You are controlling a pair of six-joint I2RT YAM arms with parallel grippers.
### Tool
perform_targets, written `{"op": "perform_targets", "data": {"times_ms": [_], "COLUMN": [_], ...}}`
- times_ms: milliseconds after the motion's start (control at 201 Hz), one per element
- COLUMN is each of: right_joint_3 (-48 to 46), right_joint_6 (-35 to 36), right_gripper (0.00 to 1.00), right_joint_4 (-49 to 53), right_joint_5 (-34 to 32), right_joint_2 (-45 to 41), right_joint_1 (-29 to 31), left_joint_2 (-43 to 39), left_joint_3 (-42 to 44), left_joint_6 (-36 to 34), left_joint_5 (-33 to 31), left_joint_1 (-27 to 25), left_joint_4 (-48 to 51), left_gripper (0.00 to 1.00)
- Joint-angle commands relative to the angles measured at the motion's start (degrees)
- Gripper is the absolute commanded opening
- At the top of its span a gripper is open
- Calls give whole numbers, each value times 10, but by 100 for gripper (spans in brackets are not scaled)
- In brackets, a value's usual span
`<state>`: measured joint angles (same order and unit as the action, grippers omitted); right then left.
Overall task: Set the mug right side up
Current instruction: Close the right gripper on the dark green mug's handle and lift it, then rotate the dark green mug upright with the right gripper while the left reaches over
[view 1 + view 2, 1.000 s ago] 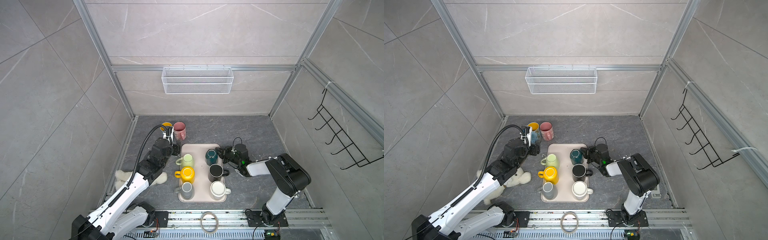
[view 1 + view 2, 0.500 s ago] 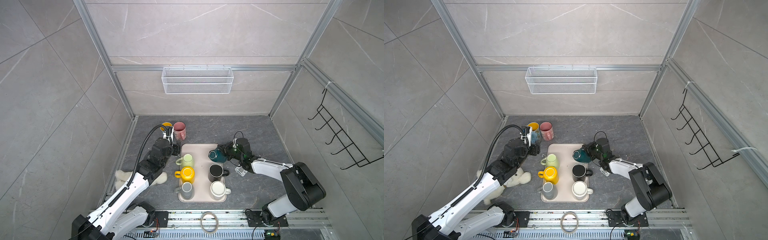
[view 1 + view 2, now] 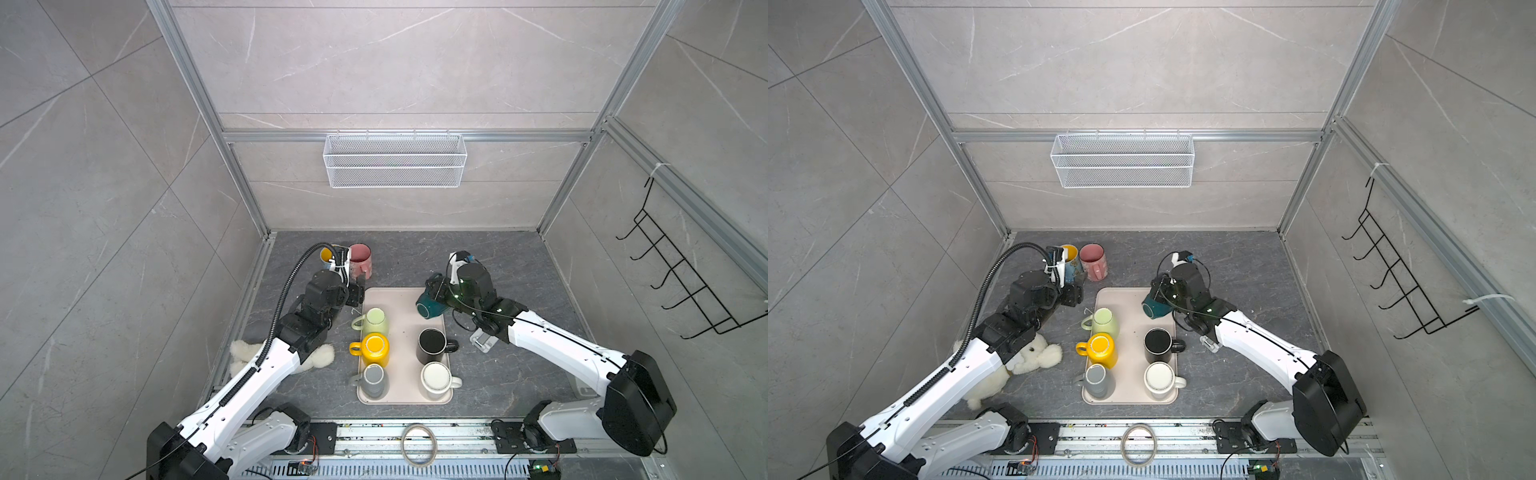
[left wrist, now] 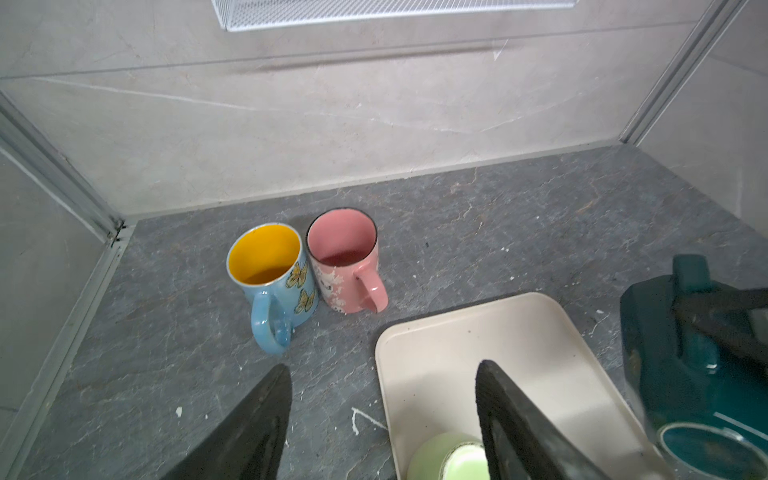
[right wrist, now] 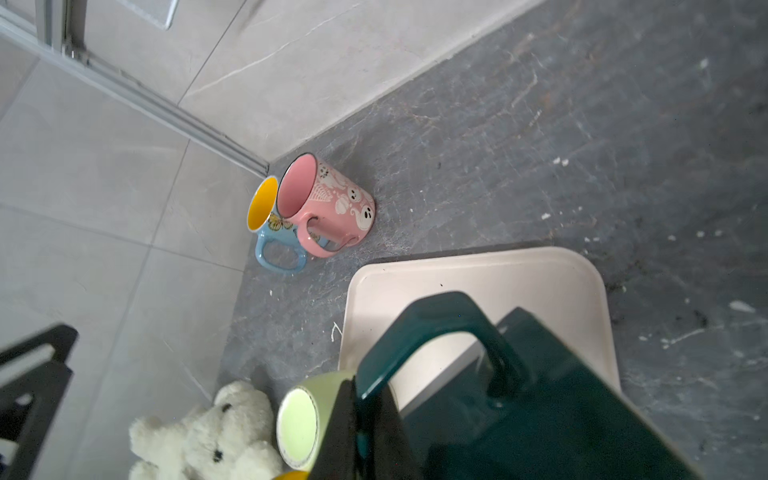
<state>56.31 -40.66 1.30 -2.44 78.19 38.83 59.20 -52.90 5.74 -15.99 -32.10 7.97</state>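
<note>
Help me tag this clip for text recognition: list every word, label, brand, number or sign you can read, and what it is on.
None: no view shows readable words, numbers or brand marks.
Blue mug: butterfly pictures only, no lettering.
Pink mug: white ghost-like figures only, no lettering.
Teal mug and tray: plain.
Small board on the front rail: too small to read any marking.

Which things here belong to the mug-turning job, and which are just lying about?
Job: teal mug, gripped at its handle by the right end effector; beige tray below it.
Lying about: blue butterfly mug, pink mug, plush bear, wire basket, upright black mug.
</note>
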Motion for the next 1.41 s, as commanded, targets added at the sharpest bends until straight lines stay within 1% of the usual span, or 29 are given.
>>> {"op": "perform_targets", "data": {"times_ms": [0,184,324,373,538,622,747,836,956,1026,1095,1245,1404], "right_joint_3": [52,45,44,39,10,-8,-27,-36,-50,-53,-58,-60,-62], "right_joint_6": [173,340,482,532,684,762,875,940,1000,1028,1050,1082,1122], "right_gripper": [0,0,0,0,0,0,0,0,0,0,0,0,0], "right_joint_4": [47,21,-6,-27,-118,-174,-256,-307,-373,-401,-423,-443,-470], "right_joint_5": [-128,-224,-307,-335,-389,-416,-447,-463,-472,-475,-473,-463,-458], "right_joint_2": [-36,-71,-74,-70,-57,-49,-26,-8,10,17,19,24,40], "right_joint_1": [47,109,163,182,226,239,251,254,257,257,258,262,270], "left_joint_2": [5,27,45,53,71,73,76,80,88,88,88,99,120], "left_joint_3": [-67,-149,-206,-222,-242,-246,-259,-268,-281,-282,-278,-281,-293], "left_joint_6": [-8,-15,-1,3,7,5,-21,-38,-66,-102,-128,-166,-174], "left_joint_5": [43,92,176,216,364,408,467,492,525,560,573,571,567], "left_joint_1": [3,15,39,46,62,65,68,68,68,68,68,68,68], "left_joint_4": [20,75,116,126,133,134,149,158,183,201,214,247,264], "left_gripper": [72,73,74,75,76,76,76,76,76,76,76,76,76]}}
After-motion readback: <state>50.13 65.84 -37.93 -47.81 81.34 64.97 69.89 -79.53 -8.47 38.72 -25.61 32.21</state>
